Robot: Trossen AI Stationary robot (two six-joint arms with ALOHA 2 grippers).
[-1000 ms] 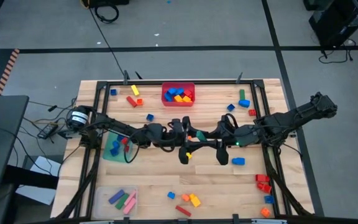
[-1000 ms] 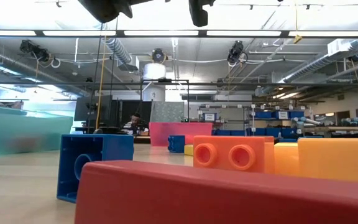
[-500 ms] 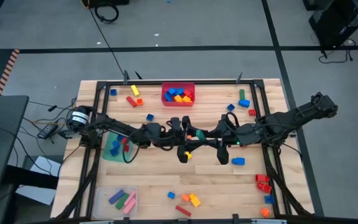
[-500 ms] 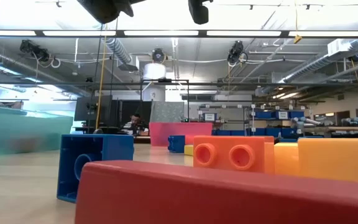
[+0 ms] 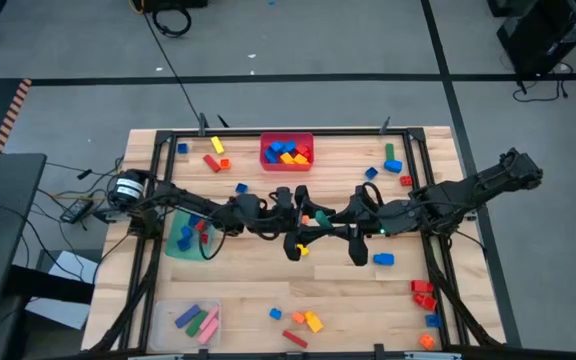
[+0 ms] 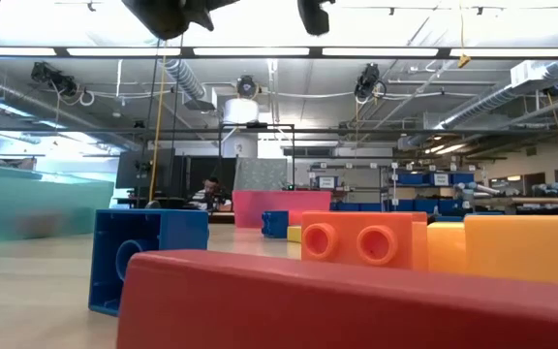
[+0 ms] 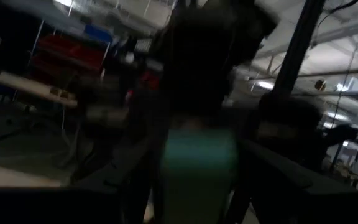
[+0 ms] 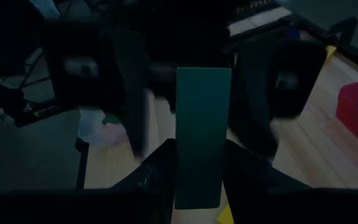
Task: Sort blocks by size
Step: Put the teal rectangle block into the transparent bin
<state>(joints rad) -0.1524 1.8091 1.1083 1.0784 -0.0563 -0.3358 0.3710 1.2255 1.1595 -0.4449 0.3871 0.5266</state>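
A long green block (image 8: pixel 202 143) hangs over the table's middle (image 5: pixel 323 217), where my two grippers meet. My right gripper (image 8: pixel 201 177) reaches in from the table's right and is shut on the block. My left gripper (image 8: pixel 201 81) comes from the left and stands open. Its fingers are on either side of the block's other end (image 7: pixel 201 165), with a gap showing on one side. Other blocks lie loose on the table: a blue one (image 5: pixel 383 259), a yellow one (image 5: pixel 303 250) under the grippers, and several at the near edge (image 5: pixel 303 320). My right gripper pinches the green block between its two fingers by the long sides near one end (image 8: pixel 197 186). The fingers come from the table's right, slanting down, and lie along the block. The block sticks out ahead of the fingertips, lifted clear of the table.
A red bin (image 5: pixel 286 152) with blue, yellow and orange blocks stands at the far edge. A green bin (image 5: pixel 183 238) is at the left and a clear bin (image 5: pixel 190 320) at the near left. Red blocks (image 5: pixel 423 292) lie near right. Red (image 6: pixel 356 301), blue (image 6: pixel 148 257) and orange (image 6: pixel 361 237) blocks fill the low view.
My left gripper has turned a little at the wrist without leaving its place over the table's middle. The right gripper and the green block have kept still.
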